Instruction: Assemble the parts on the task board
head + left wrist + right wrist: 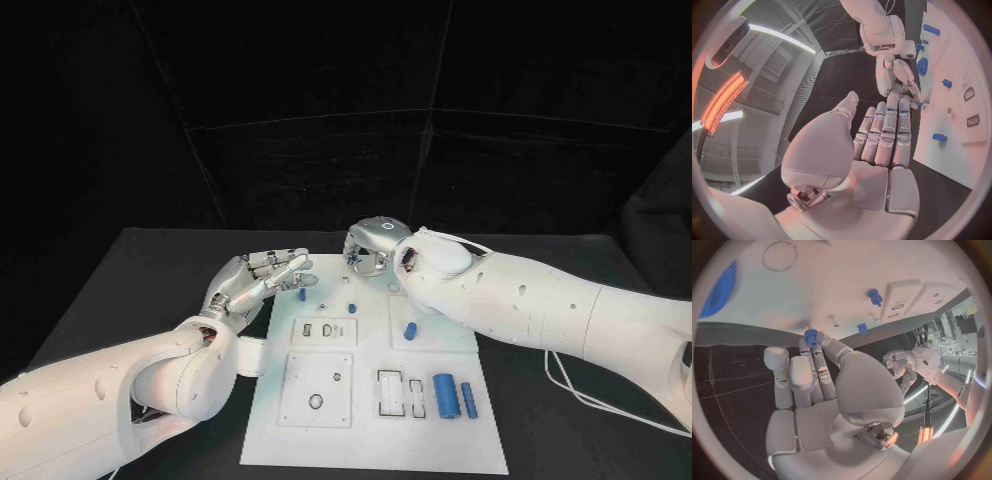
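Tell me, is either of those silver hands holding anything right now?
The right hand pinches a small blue toothed wheel by its rim, at the fingertips. The left hand is open and holds nothing.

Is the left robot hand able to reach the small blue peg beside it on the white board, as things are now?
Probably yes. The left robot hand is open and holds nothing, and the blue peg stands on the board well below its fingertips. Nothing lies between them; the right robot hand is off to the side.

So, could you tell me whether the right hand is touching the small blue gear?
Touching: the right wrist view shows the right hand pinching the small blue gear between its fingertips, above the task board.
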{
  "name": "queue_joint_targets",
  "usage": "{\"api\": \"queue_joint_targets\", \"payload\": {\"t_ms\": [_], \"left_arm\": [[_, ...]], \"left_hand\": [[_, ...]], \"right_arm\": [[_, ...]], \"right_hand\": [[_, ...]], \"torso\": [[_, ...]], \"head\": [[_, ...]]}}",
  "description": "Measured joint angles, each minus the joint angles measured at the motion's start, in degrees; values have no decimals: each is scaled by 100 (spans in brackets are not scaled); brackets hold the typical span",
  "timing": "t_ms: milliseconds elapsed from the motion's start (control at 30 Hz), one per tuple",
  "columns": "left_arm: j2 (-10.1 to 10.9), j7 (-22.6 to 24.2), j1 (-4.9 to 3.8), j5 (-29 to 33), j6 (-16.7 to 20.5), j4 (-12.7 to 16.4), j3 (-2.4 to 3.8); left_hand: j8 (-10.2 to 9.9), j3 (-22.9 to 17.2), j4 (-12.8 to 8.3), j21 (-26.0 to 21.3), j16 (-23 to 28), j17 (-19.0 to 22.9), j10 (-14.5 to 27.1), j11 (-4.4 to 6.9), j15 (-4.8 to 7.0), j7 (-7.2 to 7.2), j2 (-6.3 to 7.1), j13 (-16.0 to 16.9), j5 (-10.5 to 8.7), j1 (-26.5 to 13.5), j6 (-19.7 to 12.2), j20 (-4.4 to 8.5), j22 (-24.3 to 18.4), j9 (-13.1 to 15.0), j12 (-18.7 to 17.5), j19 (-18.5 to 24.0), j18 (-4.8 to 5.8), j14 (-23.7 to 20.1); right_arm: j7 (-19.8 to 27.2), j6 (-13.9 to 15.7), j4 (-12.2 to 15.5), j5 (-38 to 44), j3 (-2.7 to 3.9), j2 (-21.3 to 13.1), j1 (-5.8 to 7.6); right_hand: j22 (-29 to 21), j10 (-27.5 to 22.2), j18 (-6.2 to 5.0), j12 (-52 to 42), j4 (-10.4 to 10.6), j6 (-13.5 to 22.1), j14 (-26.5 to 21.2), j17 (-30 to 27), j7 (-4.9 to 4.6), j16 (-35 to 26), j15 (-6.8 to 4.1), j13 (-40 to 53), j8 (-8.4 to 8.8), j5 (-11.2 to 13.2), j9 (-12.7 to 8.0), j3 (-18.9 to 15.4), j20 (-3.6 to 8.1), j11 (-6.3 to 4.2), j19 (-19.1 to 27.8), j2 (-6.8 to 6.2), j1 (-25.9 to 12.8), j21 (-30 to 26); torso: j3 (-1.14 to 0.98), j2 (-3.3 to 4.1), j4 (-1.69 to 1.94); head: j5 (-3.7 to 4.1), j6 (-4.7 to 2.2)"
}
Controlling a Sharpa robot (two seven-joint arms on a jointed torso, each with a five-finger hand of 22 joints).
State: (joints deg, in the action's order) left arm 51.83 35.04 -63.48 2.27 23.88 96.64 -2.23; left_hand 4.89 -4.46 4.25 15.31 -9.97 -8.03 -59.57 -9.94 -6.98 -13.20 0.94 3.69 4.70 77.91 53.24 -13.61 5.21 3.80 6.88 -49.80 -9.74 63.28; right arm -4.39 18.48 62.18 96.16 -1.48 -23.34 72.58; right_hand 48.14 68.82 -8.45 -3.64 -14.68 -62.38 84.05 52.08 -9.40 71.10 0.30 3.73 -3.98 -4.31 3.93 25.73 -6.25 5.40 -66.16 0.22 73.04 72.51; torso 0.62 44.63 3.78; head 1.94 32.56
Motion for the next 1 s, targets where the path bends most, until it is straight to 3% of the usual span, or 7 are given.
{"api": "queue_joint_targets", "payload": {"t_ms": [367, 533, 600, 1000], "left_arm": [[-2, -23, -9, 0, -1, -10, 0], [-2, -37, -10, 0, -3, -10, 0], [-2, -43, -10, -1, -5, -9, 0], [0, -67, -16, -1, -15, -9, 0]], "left_hand": [[0, 16, -16, 0, 5, 0, 0, 0, -21, 0, 0, 0, 0, 0, 0, 0, -6, 0, 0, 0, 1, 21], [0, 16, -16, 0, 26, 1, 0, 0, -21, 0, 0, 0, 0, 0, 0, 0, -5, -1, -23, 0, 0, 21], [0, 16, -16, 0, 26, 1, 0, 0, -21, 0, 0, 0, 0, 0, 0, 0, -5, -4, -23, 0, 1, 21], [-23, 16, -16, 0, 25, -5, 0, 0, -21, 0, 0, 0, 0, 0, 0, 0, -12, -4, -23, 0, 1, 21]], "right_arm": [[-1, -71, -93, 9, 0, 68, 0], [-1, -85, -142, 9, -2, 101, -2], [-1, -92, -162, 8, -3, 112, -4], [-4, -162, -234, 0, -4, 165, -4]], "right_hand": [[-1, -47, 0, 0, 56, 59, 0, -25, -22, 0, 0, -11, 21, 0, -5, 55, 0, 3, 0, -53, -54, 0], [-34, -182, 0, -2, 104, 159, 0, -82, -30, 0, 0, -2, 21, 0, -11, 104, -42, 35, 41, -136, -73, 0], [-41, -232, 0, -5, 119, 199, 0, -98, -66, 0, 0, -3, 21, -1, -11, 119, -42, 65, 42, -135, -73, 0], [-42, -271, 0, -5, 151, 225, -20, -96, -58, -1, 23, -8, 21, -1, -11, 182, -62, 64, 62, -158, -96, 0]], "torso": [[-4, 4, -6], [-6, 8, -6], [-7, 8, -6], [-7, 10, -4]], "head": [[-13, 42], [-10, 43], [-7, 37], [-13, 28]]}}
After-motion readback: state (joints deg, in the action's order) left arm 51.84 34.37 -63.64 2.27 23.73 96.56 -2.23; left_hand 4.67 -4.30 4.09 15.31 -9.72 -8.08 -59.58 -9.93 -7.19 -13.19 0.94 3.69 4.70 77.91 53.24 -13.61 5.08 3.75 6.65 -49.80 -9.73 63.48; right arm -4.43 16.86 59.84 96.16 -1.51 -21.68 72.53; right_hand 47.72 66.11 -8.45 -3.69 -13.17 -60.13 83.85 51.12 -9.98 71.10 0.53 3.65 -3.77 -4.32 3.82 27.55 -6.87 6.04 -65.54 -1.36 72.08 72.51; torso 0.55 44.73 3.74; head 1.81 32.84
